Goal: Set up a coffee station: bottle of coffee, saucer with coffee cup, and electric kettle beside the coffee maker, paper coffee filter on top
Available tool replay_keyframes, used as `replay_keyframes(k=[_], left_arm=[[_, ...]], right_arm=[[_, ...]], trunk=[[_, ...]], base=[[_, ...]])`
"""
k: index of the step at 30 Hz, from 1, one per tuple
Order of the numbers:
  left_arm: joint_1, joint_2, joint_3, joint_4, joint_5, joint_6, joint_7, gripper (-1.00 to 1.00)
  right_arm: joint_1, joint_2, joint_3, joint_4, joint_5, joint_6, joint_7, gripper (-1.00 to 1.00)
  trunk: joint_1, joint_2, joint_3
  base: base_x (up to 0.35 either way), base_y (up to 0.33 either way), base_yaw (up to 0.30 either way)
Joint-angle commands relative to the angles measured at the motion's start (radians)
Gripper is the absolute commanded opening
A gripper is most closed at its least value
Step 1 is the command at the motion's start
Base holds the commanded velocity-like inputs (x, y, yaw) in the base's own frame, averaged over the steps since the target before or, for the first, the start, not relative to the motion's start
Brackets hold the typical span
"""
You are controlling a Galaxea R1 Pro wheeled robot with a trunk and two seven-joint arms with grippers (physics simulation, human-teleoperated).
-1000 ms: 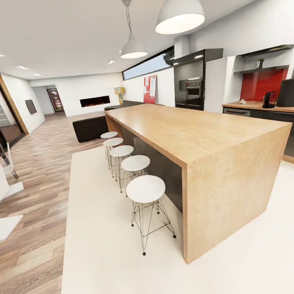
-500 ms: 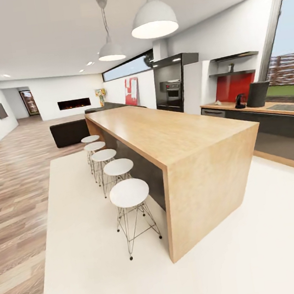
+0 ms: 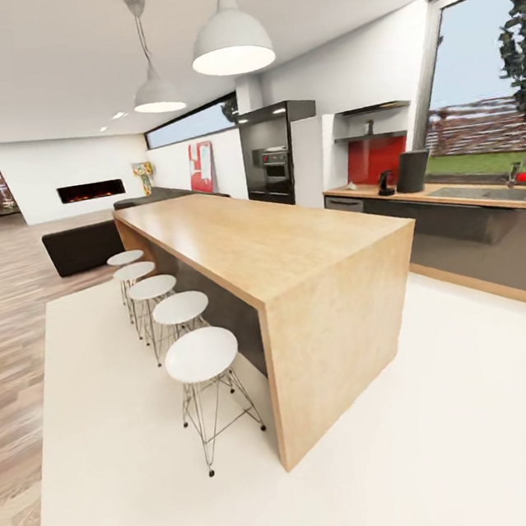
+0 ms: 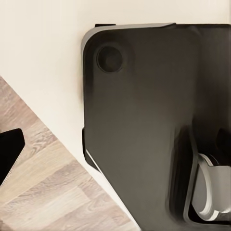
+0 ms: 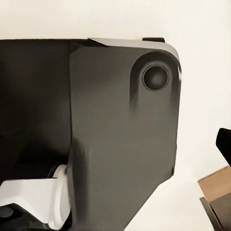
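- where the countertop (image 3: pixel 453 192) runs behind the wooden island (image 3: pixel 277 244), the coffee maker (image 3: pixel 412 171) stands just beside the electric kettle (image 3: pixel 385 184).
- pincer state: cannot tell for either.

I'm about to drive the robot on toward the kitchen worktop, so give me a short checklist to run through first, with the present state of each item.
1. Tall dark rounded coffee maker stands on the long tan wood-look countertop: ok.
2. Small dark kettle-like jug beside the coffee maker: ok, though too small to identify surely.
3. Small dark bottle on the wall shelf, not yet on the counter: not ok.
4. Saucer, cup and paper filter located: cannot tell.
5. Pale floor between the wooden island and the countertop free of obstacles: ok.
6. Both hands empty: cannot tell.
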Motion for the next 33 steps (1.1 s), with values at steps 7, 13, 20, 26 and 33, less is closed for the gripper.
replay_keyframes(k=[7, 13, 20, 26, 33], left_arm=[[0.0, 0.0, 0.0, 0.0, 0.001, -0.002, 0.001, 1.0], [0.0, 0.0, 0.0, 0.0, 0.001, -0.003, 0.001, 1.0], [0.0, 0.0, 0.0, 0.0, 0.001, -0.003, 0.001, 1.0], [0.0, 0.0, 0.0, 0.0, 0.001, -0.003, 0.001, 1.0], [0.0, 0.0, 0.0, 0.0, 0.001, -0.003, 0.001, 1.0]], right_arm=[[0.0, 0.0, 0.001, 0.0, 0.0, -0.002, 0.0, 1.0], [0.0, 0.0, 0.001, 0.0, 0.0, -0.002, 0.0, 1.0], [0.0, 0.0, 0.001, 0.0, 0.0, -0.002, 0.0, 1.0], [0.0, 0.0, 0.001, 0.0, 0.0, -0.002, 0.0, 1.0], [0.0, 0.0, 0.001, 0.0, 0.0, -0.002, 0.0, 1.0]], trunk=[[-0.027, 0.048, 0.018], [-0.05, 0.09, 0.035], [-0.077, 0.139, 0.054], [-0.1, 0.181, 0.071], [-0.126, 0.23, 0.09]], base=[[0.0, 0.0, -0.268], [0.0, 0.0, -0.268], [0.0, 0.0, -0.268], [0.0, 0.0, -0.268], [0.0, 0.0, -0.268]])
